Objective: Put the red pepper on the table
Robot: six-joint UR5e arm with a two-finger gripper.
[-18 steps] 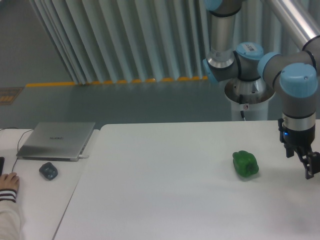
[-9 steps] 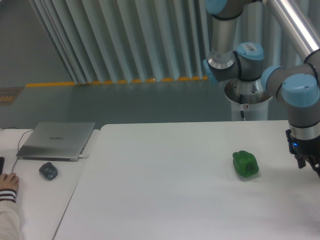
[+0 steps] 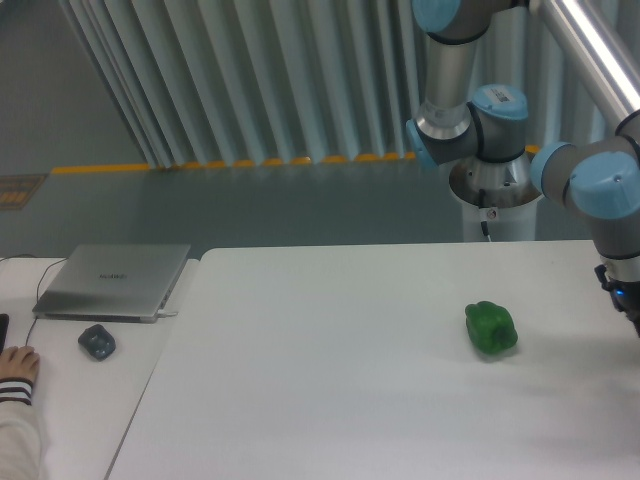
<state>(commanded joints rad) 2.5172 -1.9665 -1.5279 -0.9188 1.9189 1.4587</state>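
Change: arm (image 3: 610,195) slid toward 3 o'clock over the last second; claw fully visible before, now carried past the right frame edge, only the wrist stub left in view.
Claw state: out of frame; opening and load impossible to tell.
Red pepper: not visible anywhere in view; possibly off-frame at 3 o'clock where the arm is heading, unconfirmed.
Pepper vs claw: relation unknown, both unseen.
Table (image 3: 330,380): white top, green pepper (image 3: 491,327) lying at roughly 4 o'clock from frame centre, untouched, well apart from the wrist.
Side desk: laptop (image 3: 113,281) and mouse (image 3: 97,341) at 9 o'clock; operator's hand (image 3: 17,368) at the far left edge.
Risk: mistaking the green pepper for the target, same size and shape.
Risk: pick happening off-camera, so a slipped or crooked grasp would go unnoticed until the return.
Risk: returning sweep low across the table could knock the green pepper.
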